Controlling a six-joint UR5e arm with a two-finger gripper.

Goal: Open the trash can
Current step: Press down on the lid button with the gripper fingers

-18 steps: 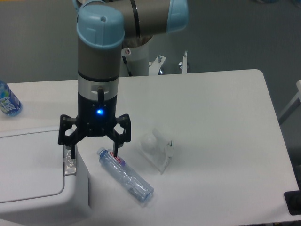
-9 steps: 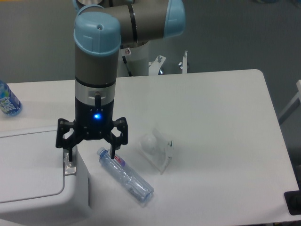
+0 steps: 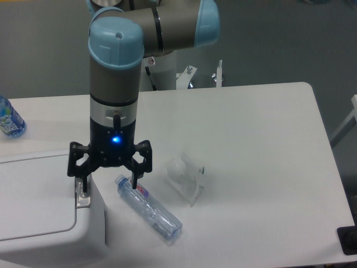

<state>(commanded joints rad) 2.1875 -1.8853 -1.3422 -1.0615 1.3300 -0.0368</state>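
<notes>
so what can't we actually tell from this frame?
Only the one fixed camera view:
- Whether the fingertip touches the push-button: the finger covers it.
- Whether the lid is latched: no seam gap resolvable.
- Full trash can: cut off by left and bottom edges.
- Blue bottle: cut by left edge.
- Clear crumpled plastic: too transparent to identify.
- Gripper jaws stand open, one fingertip over the lying bottle; contact unclear.

The end effector (image 3: 107, 180) hangs over the trash can (image 3: 42, 206), bottle (image 3: 149, 207) just right.

one trash can (image 3: 39, 206), two bottles (image 3: 149, 207) (image 3: 9, 119), one crumpled wrapper (image 3: 187, 176)
</notes>
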